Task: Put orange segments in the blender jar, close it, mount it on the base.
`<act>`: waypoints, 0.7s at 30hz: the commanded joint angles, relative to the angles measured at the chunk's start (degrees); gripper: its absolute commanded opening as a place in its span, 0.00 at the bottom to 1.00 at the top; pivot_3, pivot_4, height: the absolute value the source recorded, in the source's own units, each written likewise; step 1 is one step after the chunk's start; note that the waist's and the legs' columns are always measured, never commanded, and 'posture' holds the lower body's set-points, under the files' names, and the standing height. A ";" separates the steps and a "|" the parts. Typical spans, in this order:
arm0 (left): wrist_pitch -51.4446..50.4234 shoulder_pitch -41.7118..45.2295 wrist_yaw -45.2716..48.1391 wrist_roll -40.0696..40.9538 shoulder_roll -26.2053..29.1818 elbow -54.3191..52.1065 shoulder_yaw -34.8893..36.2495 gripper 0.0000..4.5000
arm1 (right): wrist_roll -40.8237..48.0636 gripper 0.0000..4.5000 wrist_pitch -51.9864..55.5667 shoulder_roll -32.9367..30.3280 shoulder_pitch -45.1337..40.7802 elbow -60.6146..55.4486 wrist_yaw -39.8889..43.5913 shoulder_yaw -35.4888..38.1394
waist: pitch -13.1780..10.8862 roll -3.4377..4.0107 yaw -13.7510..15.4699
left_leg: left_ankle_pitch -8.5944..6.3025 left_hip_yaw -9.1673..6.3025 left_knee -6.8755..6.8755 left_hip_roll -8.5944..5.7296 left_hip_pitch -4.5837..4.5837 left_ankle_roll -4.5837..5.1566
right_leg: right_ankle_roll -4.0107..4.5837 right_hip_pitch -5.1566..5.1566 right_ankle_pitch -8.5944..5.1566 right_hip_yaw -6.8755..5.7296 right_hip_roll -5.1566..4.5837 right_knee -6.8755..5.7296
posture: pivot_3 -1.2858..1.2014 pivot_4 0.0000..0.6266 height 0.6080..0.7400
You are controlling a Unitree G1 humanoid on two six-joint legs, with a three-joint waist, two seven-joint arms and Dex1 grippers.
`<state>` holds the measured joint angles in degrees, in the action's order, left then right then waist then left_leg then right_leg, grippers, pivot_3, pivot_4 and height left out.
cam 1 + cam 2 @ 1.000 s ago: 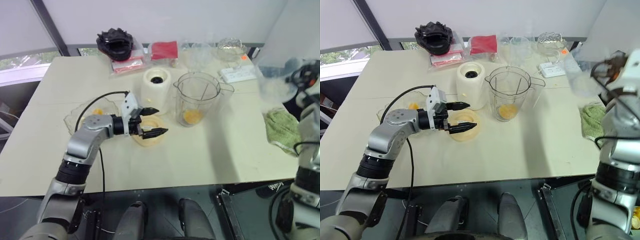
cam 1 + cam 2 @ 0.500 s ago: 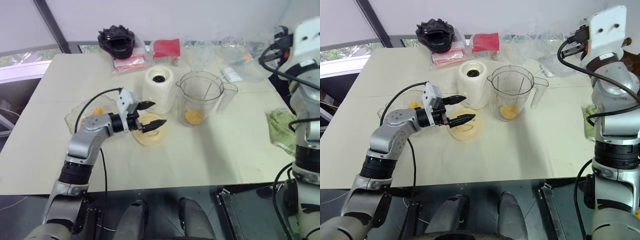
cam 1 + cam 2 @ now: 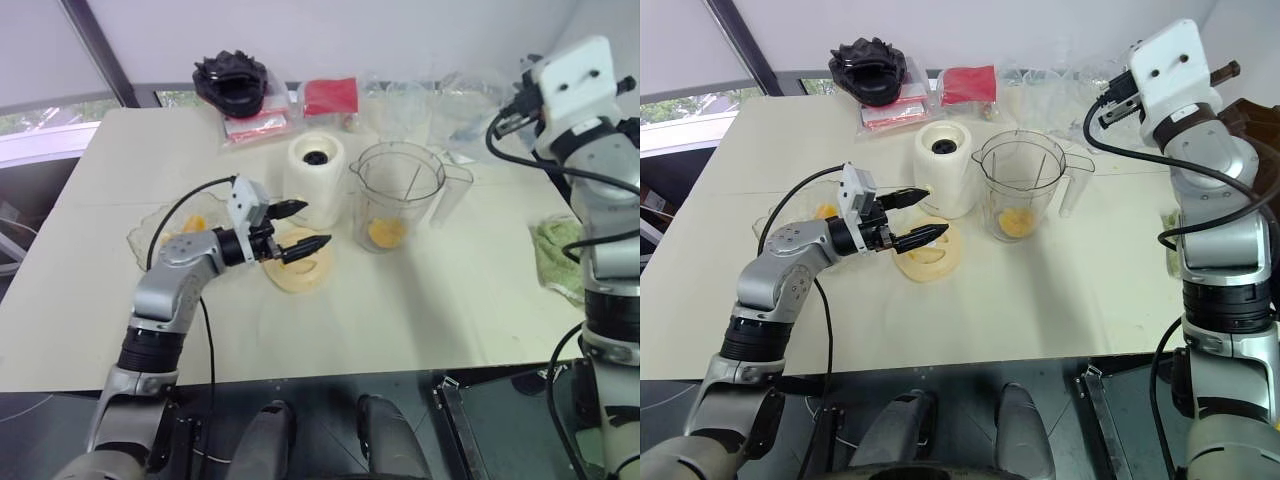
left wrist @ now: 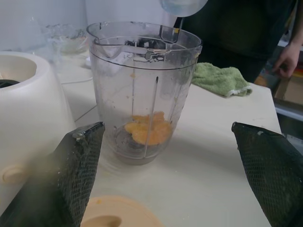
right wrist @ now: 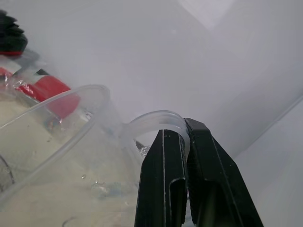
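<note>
Overhead, right gripper (image 5: 184,142) pinching clear cup's (image 5: 61,142) curved handle; left gripper (image 3: 297,226) wide, empty.

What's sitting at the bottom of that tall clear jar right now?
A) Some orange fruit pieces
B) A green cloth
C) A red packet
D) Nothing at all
A: orange segments lie at the bottom of the blender jar, around its blade.
</note>
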<state>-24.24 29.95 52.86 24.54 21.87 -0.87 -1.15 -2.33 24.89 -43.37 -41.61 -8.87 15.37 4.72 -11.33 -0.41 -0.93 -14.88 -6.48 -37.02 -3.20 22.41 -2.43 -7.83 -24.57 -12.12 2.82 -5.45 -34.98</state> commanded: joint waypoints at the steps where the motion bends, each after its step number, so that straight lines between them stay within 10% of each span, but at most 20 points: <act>1: 0.76 0.28 -0.20 1.41 -0.08 -2.49 0.78 1.00 | -1.85 0.01 -2.16 -1.02 -3.00 -1.91 0.55 0.79 | 0.00 0.00 0.01 | 0.00 0.00 0.00 0.00 0.00 0.00 | 0.00 0.00 0.00 0.00 0.00 0.00 | 0.52 0.24 1.00; 21: 0.60 0.37 -0.32 1.15 0.01 -2.85 0.18 1.00 | -5.38 0.01 -2.57 0.38 -1.46 -2.41 2.00 1.78 | 0.00 0.00 0.03 | 0.00 0.00 0.00 0.00 0.00 0.00 | 0.00 0.00 0.00 0.00 0.00 -0.01 | 0.52 0.24 1.00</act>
<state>-24.27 29.94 52.39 24.51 21.83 -1.27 -1.25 -7.73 22.35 -43.10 -42.29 -8.85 18.28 3.64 -11.33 -0.41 -0.90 -14.88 -6.48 -37.02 -3.20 22.41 -2.43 -7.83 -24.57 -12.11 2.82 -5.44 -34.99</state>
